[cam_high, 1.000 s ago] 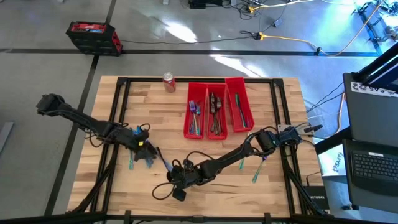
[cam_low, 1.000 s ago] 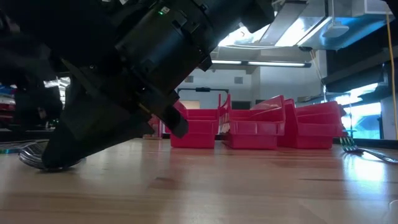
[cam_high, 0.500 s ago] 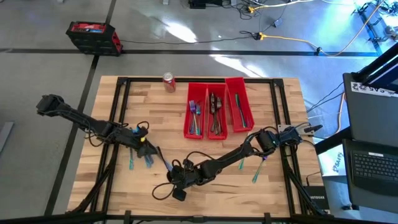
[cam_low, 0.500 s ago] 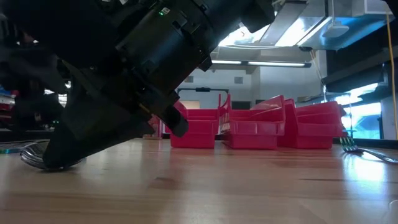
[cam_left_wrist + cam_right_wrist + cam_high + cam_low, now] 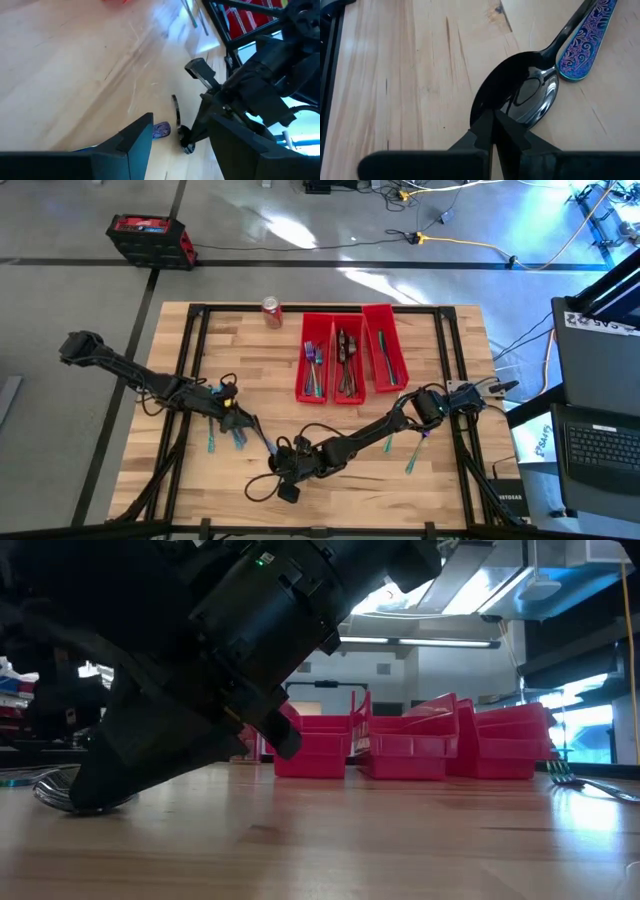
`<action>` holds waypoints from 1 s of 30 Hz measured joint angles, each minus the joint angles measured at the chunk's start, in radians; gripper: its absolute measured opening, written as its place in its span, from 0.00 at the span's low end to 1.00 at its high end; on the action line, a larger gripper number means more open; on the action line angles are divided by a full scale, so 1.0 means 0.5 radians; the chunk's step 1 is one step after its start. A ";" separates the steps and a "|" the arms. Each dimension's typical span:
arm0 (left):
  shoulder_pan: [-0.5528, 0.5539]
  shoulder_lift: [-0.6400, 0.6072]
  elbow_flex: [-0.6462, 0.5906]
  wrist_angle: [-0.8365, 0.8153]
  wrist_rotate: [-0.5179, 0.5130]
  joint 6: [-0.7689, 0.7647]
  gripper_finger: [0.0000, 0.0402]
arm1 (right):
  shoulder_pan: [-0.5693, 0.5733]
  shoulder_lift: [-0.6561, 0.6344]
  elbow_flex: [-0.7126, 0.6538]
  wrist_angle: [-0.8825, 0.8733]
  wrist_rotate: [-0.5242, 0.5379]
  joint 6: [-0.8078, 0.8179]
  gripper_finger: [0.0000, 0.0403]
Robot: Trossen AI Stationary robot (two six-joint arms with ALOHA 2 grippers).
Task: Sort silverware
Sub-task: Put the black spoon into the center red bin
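Silverware first: I've got a dark spoon (image 5: 522,95) lying flat on the table (image 5: 250,355) near the front edge, my right gripper (image 5: 493,131) down at its bowl with fingers pressed together, nothing pinched that I can see. Just beside the spoon's handle, an iridescent handle (image 5: 585,45). My left gripper (image 5: 240,425), fingers spread, hovers close by over more pieces (image 5: 213,442). Red bins (image 5: 350,360) sit farther back, already holding cutlery.

Left gripper (image 5: 177,145) low over the wooden table (image 5: 65,75), fingers (image 5: 132,145) apart, purple patterned handle tip (image 5: 161,130) between them, dark spoon (image 5: 176,112) beyond, right arm's gripper (image 5: 192,135) pressing down on it
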 joint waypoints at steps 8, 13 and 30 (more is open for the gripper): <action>0.001 0.001 0.000 0.001 0.011 0.019 0.44 | -0.001 0.000 0.000 0.001 0.001 -0.003 0.00; 0.001 0.001 0.000 0.033 0.035 0.009 0.44 | -0.001 0.000 0.000 0.001 0.001 -0.003 0.00; -0.083 0.519 0.088 0.312 -0.068 -0.051 0.44 | -0.001 0.000 0.000 0.002 0.002 -0.008 0.00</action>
